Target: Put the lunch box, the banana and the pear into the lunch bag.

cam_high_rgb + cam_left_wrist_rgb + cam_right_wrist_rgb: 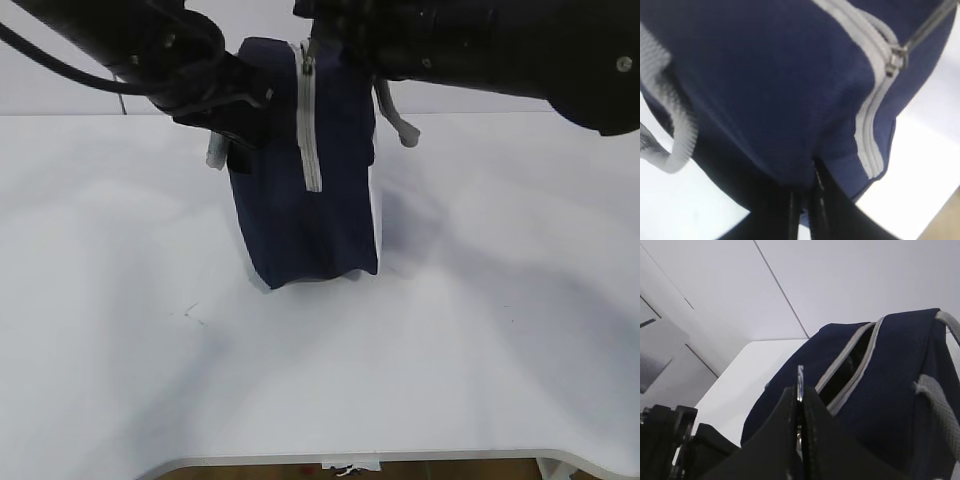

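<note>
Right wrist view shows the right gripper (799, 390) pinched on the zipper pull (800, 376) beside the lunch bag (890, 405), which stands near the table (120, 300) far edge, while the left gripper (807, 197) clamps its fabric.

The exterior view looks down at a slant from in front of the white table (150, 350), facing its far edge, with the lunch bag (300, 220) standing just above centre and both arms entering from 10 and 2 o'clock. The left wrist view sits very close against the lunch bag (765, 85), so navy fabric fills nearly the whole frame, the zipper (867, 125) running from 12 towards 5 o'clock. The right wrist view looks nearly level from well above the table, near the bag's top (880, 390), with the wall behind. All three views share the bag and its zipper.
</note>
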`<action>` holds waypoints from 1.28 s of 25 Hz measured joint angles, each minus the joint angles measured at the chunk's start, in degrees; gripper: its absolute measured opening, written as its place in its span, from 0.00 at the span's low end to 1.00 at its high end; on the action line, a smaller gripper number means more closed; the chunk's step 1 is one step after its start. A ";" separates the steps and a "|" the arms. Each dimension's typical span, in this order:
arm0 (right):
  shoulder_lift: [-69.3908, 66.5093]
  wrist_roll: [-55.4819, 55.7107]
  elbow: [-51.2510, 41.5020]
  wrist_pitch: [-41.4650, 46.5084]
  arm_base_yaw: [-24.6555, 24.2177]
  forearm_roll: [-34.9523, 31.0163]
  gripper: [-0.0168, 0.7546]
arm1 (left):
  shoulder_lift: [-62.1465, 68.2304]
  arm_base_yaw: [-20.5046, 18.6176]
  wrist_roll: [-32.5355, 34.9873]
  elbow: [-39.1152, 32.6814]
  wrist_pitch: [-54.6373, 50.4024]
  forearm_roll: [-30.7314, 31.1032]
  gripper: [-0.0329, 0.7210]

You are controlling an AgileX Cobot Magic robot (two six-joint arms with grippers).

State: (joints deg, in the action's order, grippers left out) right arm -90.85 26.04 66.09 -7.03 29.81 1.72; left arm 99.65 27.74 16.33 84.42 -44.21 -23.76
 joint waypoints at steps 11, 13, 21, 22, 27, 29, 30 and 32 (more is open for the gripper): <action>-0.12 0.00 0.00 0.71 -0.01 0.00 0.02 | 0.00 0.00 11.27 0.10 -7.00 7.75 0.04; -0.12 0.00 0.00 0.81 -0.01 0.00 0.02 | 0.00 0.00 11.39 0.22 -8.33 9.01 0.04; -0.12 0.00 0.00 0.94 0.03 0.00 0.02 | 0.00 0.01 11.66 0.22 -13.30 11.18 0.04; -0.12 0.00 0.00 0.94 0.03 0.00 0.02 | 0.00 0.01 11.66 0.22 -13.75 11.18 0.04; -1.39 -0.11 0.83 2.39 -0.44 0.21 0.02 | -0.35 0.01 11.78 0.22 -15.53 11.46 0.04; -2.03 -0.11 1.75 2.53 -0.69 0.44 0.02 | -1.08 0.01 11.78 0.22 -15.97 11.60 0.04; -2.28 -0.11 2.37 2.81 -0.79 0.58 0.02 | -1.53 0.01 11.78 0.22 -16.25 11.60 0.04; -2.94 -0.11 3.84 3.62 -0.90 0.81 0.02 | -2.21 0.01 11.78 0.22 -17.12 11.75 0.04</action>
State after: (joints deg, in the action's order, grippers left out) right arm -93.79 25.93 69.93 -3.41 28.90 2.53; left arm 97.44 27.76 28.11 84.64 -61.34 -12.01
